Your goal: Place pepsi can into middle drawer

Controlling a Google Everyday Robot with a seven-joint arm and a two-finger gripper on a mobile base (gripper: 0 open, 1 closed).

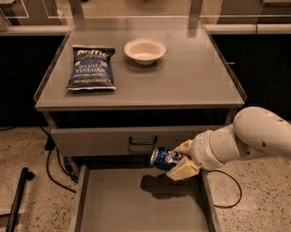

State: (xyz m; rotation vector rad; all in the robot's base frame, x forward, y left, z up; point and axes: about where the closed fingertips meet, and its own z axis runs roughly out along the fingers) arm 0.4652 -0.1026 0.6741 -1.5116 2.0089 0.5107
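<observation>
The cream tool (177, 159), on a white arm (261, 134), hangs over the grey drawer (135, 204) at its right rear, clasping a blue can (163, 158) with a red-white-blue logo and a silver end. On the grey counter (188, 81) lie a dark blue bag (92, 67) with white lettering and a cream bowl (145, 50). The floor (19, 144) is speckled beige.

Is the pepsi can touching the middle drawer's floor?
Apart. Camera view: the gripper holds the pepsi can above the middle drawer, its shadow separate on the floor.
</observation>
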